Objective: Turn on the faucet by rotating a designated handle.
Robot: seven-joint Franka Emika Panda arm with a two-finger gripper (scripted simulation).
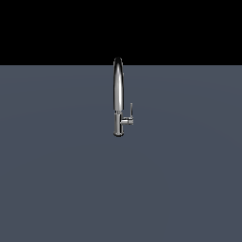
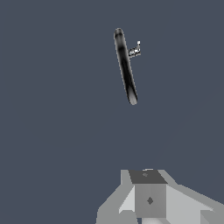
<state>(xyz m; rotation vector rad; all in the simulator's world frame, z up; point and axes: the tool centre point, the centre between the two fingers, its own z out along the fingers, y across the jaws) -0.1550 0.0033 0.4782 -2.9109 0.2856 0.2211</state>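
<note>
On the grey floor (image 1: 56, 179), faucet (image 1: 117, 94) stands alone, handle (image 1: 131, 112) upright.

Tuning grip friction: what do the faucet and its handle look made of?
Faucet: looks like polished chrome metal; bright streaks and dark mirror-like bands run along the spout. Handle: same shiny silver look, probably chrome too, though too thin to judge well. It's a render, so appearance only.

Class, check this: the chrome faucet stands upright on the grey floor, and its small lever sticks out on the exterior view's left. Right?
Not quite. The faucet does stand upright on the grey floor, but its lever sticks out on the exterior view's right, as that view shows.
</note>
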